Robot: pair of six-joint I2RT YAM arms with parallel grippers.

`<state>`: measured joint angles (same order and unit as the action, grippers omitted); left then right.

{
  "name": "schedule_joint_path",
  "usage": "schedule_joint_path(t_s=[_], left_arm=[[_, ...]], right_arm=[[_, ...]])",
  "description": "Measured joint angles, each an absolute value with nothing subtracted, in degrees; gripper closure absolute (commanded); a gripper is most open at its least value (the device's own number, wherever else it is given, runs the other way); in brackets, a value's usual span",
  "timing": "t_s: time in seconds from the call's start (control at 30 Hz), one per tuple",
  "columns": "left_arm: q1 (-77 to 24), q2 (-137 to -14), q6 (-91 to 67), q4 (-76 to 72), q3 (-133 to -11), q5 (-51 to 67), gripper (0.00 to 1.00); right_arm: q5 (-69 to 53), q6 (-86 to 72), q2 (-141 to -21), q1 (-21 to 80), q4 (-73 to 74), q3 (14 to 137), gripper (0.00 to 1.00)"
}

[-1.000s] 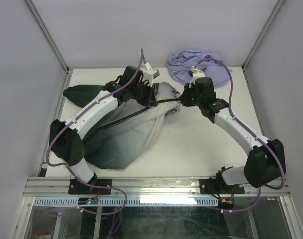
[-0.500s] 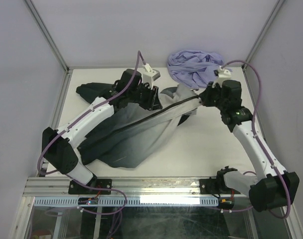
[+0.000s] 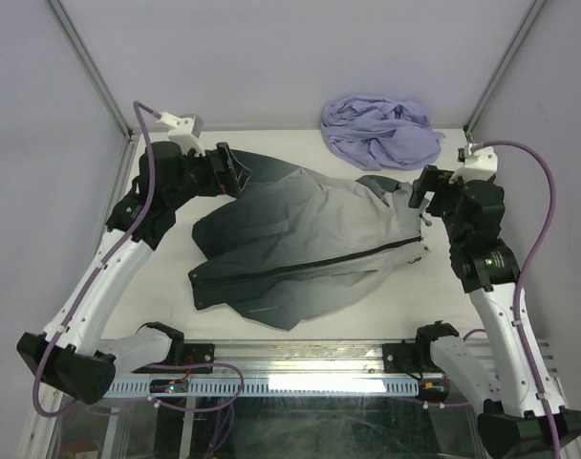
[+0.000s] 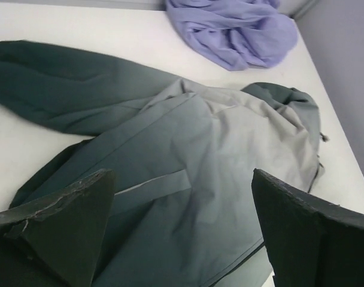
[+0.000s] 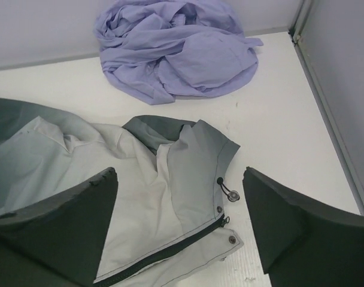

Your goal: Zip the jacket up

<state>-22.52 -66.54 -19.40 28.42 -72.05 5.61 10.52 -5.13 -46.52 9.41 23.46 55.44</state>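
Both arms have swung outward and let go: the jacket (image 3: pixel 310 253) lies spread on the tabletop (image 3: pixel 386 301), sleeve near the left gripper (image 3: pixel 231 169), collar near the right gripper (image 3: pixel 424 193), both grippers gaping wide and empty.

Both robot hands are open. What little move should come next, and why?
Probably just lift both arms back a little. The jacket lies spread flat and its zipper looks closed almost up to the collar. The left gripper and the right gripper are open and hold nothing, so little seems left to pull.
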Motion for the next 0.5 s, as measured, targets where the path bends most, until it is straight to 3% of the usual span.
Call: schedule_joint_path(t_s=[0.07, 0.5], left_arm=[[-21.8, -63.4, -20.1, 28.9, -69.7, 2.6, 0.01], [-21.7, -30.4, -17.3, 30.7, -65.7, -20.3, 0.01]], right_arm=[[12.0, -4.8, -44.7, 9.4, 24.3, 55.3, 0.01], [15.4, -4.3, -28.9, 9.4, 25.5, 53.0, 0.01]])
